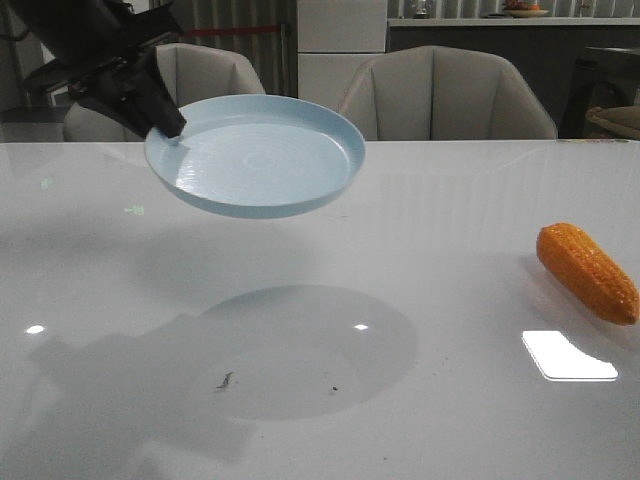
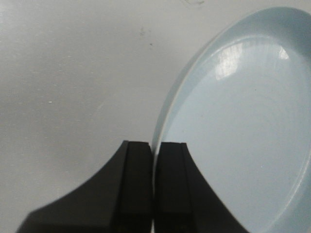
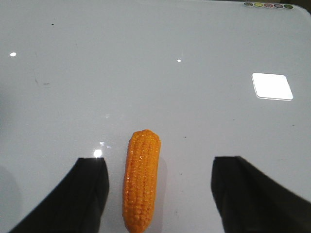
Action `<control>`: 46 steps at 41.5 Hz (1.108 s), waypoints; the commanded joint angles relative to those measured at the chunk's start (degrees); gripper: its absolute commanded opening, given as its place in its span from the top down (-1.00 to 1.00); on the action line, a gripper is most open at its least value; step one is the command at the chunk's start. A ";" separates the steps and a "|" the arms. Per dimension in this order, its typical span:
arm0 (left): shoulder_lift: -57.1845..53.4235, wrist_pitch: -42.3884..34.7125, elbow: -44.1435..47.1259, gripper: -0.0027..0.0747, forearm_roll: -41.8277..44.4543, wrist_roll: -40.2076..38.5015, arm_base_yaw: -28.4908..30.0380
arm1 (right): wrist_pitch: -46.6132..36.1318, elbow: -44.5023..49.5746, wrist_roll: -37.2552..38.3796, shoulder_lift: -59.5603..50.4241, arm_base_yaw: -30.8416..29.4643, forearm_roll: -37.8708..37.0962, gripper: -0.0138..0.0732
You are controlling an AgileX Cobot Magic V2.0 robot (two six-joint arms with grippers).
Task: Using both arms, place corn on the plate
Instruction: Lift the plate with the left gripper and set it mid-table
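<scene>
My left gripper [image 1: 170, 128] is shut on the rim of the pale blue plate [image 1: 258, 152] and holds it in the air, roughly level, above the table's left-middle. In the left wrist view the two black fingers [image 2: 135, 179] pinch the plate's edge [image 2: 243, 136]. The orange corn [image 1: 586, 272] lies on the table at the right. In the right wrist view the corn [image 3: 141, 179] lies between the wide-open black fingers [image 3: 87, 194], nearer one of them, untouched. My right gripper [image 3: 158, 167] is open above it. The right arm does not show in the front view.
The white glossy table [image 1: 320, 400] carries the plate's shadow below it and a few dark specks [image 1: 226, 380]. Two beige chairs [image 1: 445, 95] stand behind the far edge. A bright light patch [image 1: 568, 357] lies near the corn.
</scene>
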 commanded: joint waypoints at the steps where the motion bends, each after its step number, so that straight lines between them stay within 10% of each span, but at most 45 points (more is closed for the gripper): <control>1: -1.52 -1.19 -2.03 0.70 -2.80 0.12 -1.87 | -4.77 -2.09 -0.30 -0.50 -0.27 -0.46 -0.60; 46: 12.40 2.48 -2.26 0.61 -8.68 1.32 -4.75 | -3.50 -2.09 -0.30 -0.50 -0.27 -0.46 -0.60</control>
